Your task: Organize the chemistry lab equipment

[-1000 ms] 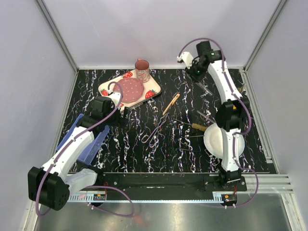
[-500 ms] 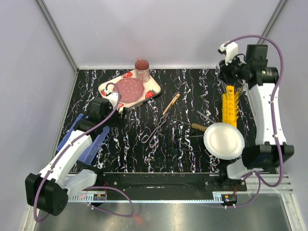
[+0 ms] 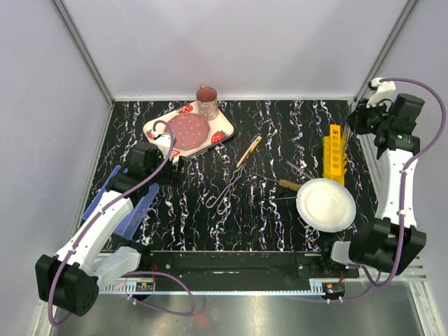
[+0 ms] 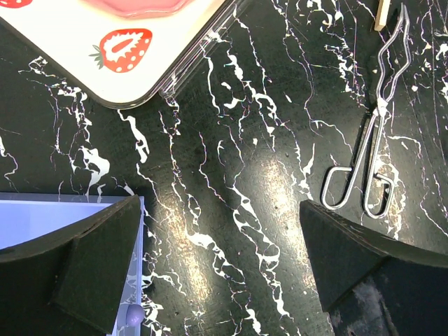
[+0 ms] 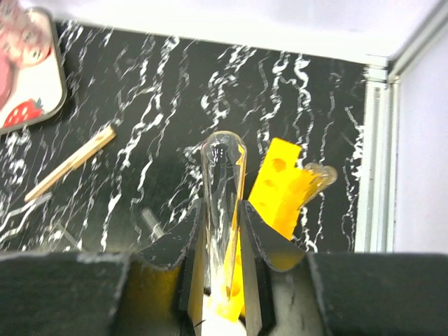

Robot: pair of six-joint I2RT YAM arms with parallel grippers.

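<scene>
My right gripper (image 5: 222,206) is shut on a clear glass test tube (image 5: 224,175) that stands up between its pads. It hovers at the back right (image 3: 355,119), over the far end of a yellow tube rack (image 3: 335,154). The right wrist view shows that rack (image 5: 278,183) just right of the held tube, with another tube (image 5: 316,176) in it. A bent wire tong (image 3: 225,190) lies mid-table, with a wooden stick (image 3: 248,150) behind it and a wooden-handled tool (image 3: 289,185) beside the plate. My left gripper (image 4: 220,238) is open over bare table, left of the tong (image 4: 374,133).
A strawberry tray (image 3: 155,127) with a pink mug (image 3: 206,103) sits at the back left. A white plate (image 3: 325,204) lies front right, touching the rack's near end. A blue bin (image 3: 132,218) is under my left arm. Walls close in at the back and sides.
The right arm has swung from the back middle to the far right corner, carrying the test tube and uncovering the yellow rack and plate. The left arm has hardly moved.
</scene>
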